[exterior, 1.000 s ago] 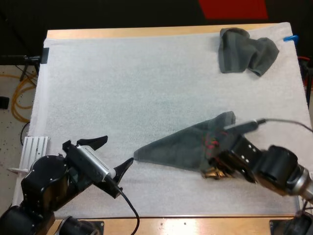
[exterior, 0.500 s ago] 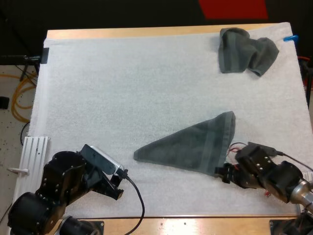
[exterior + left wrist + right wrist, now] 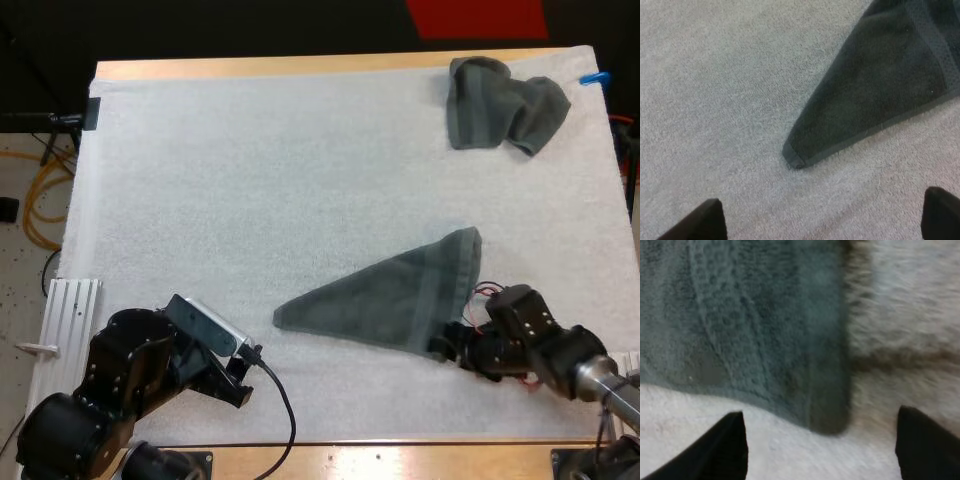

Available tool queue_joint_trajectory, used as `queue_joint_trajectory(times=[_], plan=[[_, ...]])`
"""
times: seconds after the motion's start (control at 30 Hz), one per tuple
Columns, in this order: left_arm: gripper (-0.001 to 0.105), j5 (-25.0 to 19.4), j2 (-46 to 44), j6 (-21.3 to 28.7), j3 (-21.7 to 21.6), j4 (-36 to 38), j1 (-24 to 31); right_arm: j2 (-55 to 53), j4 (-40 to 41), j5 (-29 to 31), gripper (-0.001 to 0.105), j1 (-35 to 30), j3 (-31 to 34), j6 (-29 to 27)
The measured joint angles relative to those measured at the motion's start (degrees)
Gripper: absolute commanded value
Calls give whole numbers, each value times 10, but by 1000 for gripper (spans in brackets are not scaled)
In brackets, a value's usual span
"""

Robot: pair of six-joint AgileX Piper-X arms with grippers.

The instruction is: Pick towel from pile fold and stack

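White mat [image 3: 250, 180] covers nearly all of the wooden table [image 3: 300, 66], and most of it lies bare. Nearest, toward the mat's near left corner, the left gripper [image 3: 822, 222] hangs over bare mat. Its wrist view has the two black fingers [image 3: 707, 220] spread wide and clear of the cloth. Just beyond them lies the narrow pointed tip of the flattened towel [image 3: 390, 300], its stitched hem lying flat; the high view gives that tip as a plain point. Toward the near right corner, the right gripper [image 3: 447, 346] sits at the towel's wide end. From above its fingers are hard to make out, but its wrist view shows them standing apart with the towel's squared near corner lying in the gap, neither finger pressing on it; whether they touch the mat I cannot tell. The towel itself lies as a long triangle in the near right part of the mat, widening from the tip toward the right edge. The whole left half and the middle up to the far edge are open mat. A bare band also separates this towel from the crumpled towel [image 3: 503, 115], which sits bunched at the far right corner, close to the far edge and well apart from both grippers.
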Motion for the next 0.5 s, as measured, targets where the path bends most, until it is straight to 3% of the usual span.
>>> queue_joint_trajectory(times=[0.2,0.27,0.43,0.5], plan=[[75,0,0,0,0,0,0,51,-67,-46,58,0,0,13],[75,0,0,0,0,0,0,56,-70,-46,48,0,-1,14],[75,0,0,0,0,0,0,64,-68,-32,0,0,-1,8],[75,0,0,0,0,0,0,64,-64,-31,0,0,-1,-6]])
